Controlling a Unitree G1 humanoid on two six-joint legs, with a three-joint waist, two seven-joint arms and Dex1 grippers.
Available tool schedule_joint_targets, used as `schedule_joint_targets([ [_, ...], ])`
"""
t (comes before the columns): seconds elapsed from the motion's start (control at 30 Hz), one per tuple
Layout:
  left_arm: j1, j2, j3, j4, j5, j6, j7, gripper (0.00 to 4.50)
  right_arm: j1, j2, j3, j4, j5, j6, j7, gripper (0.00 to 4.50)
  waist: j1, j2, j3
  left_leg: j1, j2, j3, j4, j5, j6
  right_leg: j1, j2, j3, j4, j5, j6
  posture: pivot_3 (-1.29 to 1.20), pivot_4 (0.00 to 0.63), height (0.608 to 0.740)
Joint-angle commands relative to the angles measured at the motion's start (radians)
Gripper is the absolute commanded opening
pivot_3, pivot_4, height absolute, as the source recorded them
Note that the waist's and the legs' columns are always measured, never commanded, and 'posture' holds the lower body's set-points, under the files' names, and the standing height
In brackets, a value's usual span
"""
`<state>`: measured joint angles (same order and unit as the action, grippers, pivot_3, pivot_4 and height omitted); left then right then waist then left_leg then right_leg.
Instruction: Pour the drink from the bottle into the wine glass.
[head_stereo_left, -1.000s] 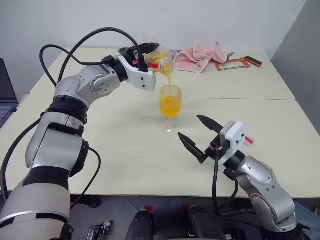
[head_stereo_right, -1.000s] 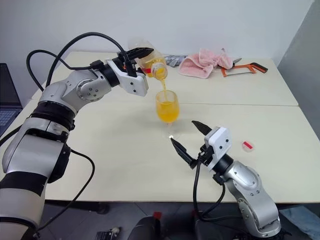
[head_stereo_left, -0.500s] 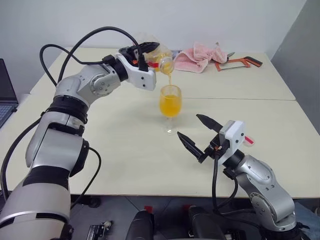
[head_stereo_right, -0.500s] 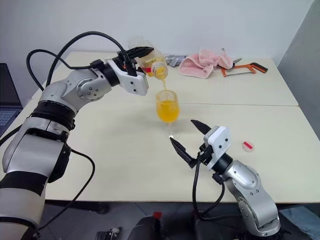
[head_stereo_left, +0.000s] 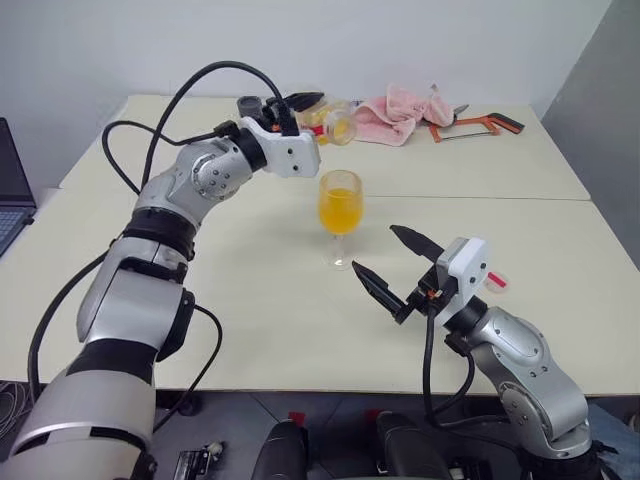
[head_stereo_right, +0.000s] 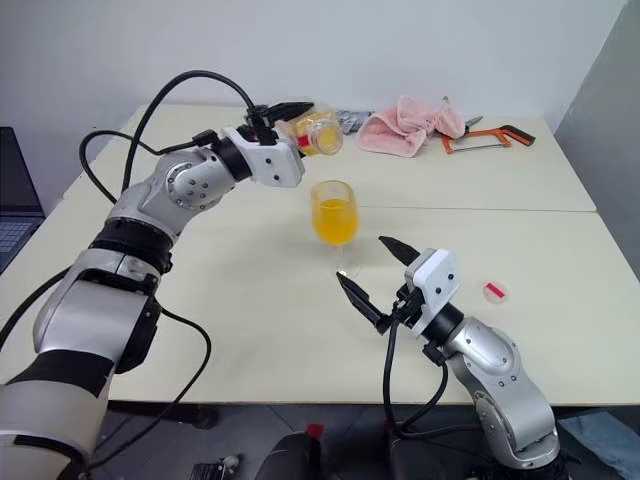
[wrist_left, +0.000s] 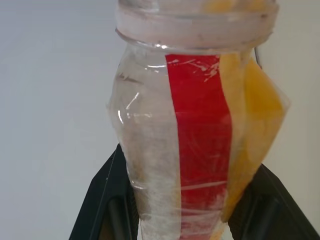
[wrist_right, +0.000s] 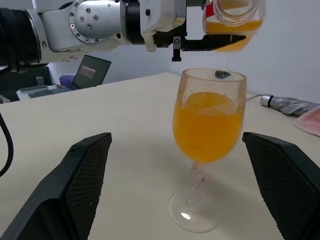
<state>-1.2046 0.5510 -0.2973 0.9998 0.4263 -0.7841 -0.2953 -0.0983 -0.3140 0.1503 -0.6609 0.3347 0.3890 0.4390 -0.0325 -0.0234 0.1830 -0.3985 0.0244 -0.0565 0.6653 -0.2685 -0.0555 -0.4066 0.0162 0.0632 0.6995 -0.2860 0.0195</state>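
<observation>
Wine glass: clear, drink in it translucent orange-yellow. Bottle: clear plastic with vertical red label strip, orange liquid along one side. Table: pale cream. Cloth: pink. Saw: orange frame, black handle. Right tool: black fingers, white housing

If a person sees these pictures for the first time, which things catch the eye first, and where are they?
The wine glass, more than half full of orange drink, stands upright near the middle of the pale table. Above and behind it, the left pincer holds the bottle on its side, with a little drink left inside. In front of the glass, the right pincer waits wide open, and a pink cloth lies at the far edge.
</observation>
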Motion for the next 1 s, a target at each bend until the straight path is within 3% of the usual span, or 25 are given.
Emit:
schedule_joint_targets([
  [0.03,0.023,-0.029,0.112,-0.099,-0.197,0.121,-0.124,1.76,-0.026,-0.008,-0.013,-0.024,0.019,0.004,0.010,4.50,0.000,0.000,0.000,0.000,0.000,0.000,0.000,0.000,0.000,0.000,0.000,0.000,0.000,0.000,0.000,0.00,0.150,0.740],
  [0.17,0.123,-0.055,0.244,-0.246,-0.403,0.419,-0.227,1.76,-0.047,-0.047,-0.011,-0.027,0.049,0.056,0.051,4.50,-0.004,0.000,0.000,0.000,0.000,0.000,0.001,0.000,0.000,0.000,0.000,0.000,0.001,0.000,0.000,0.00,0.150,0.740],
  [0.47,0.406,-0.009,0.445,-0.548,-0.568,0.921,-0.178,1.76,-0.200,-0.117,-0.026,-0.022,0.194,0.293,0.089,4.50,-0.024,0.000,0.000,0.002,0.002,-0.001,0.003,0.000,0.000,0.000,0.000,0.001,0.006,0.000,0.000,0.00,0.150,0.740],
  [0.73,0.561,0.002,0.590,-0.585,-0.645,1.025,-0.116,1.76,-0.308,-0.109,0.015,0.040,0.246,0.374,0.124,4.50,-0.014,0.000,0.000,0.000,0.002,-0.004,0.011,0.000,0.000,0.000,-0.001,0.000,0.011,0.000,0.000,0.00,0.150,0.740],
  [1.0,0.600,0.003,0.610,-0.536,-0.673,1.024,-0.127,1.75,-0.327,-0.129,0.076,0.058,0.193,0.337,0.166,4.50,-0.001,-0.001,-0.001,0.000,0.002,-0.003,0.013,0.000,0.000,0.001,-0.001,-0.001,0.012,0.000,0.000,0.00,0.150,0.740],
])
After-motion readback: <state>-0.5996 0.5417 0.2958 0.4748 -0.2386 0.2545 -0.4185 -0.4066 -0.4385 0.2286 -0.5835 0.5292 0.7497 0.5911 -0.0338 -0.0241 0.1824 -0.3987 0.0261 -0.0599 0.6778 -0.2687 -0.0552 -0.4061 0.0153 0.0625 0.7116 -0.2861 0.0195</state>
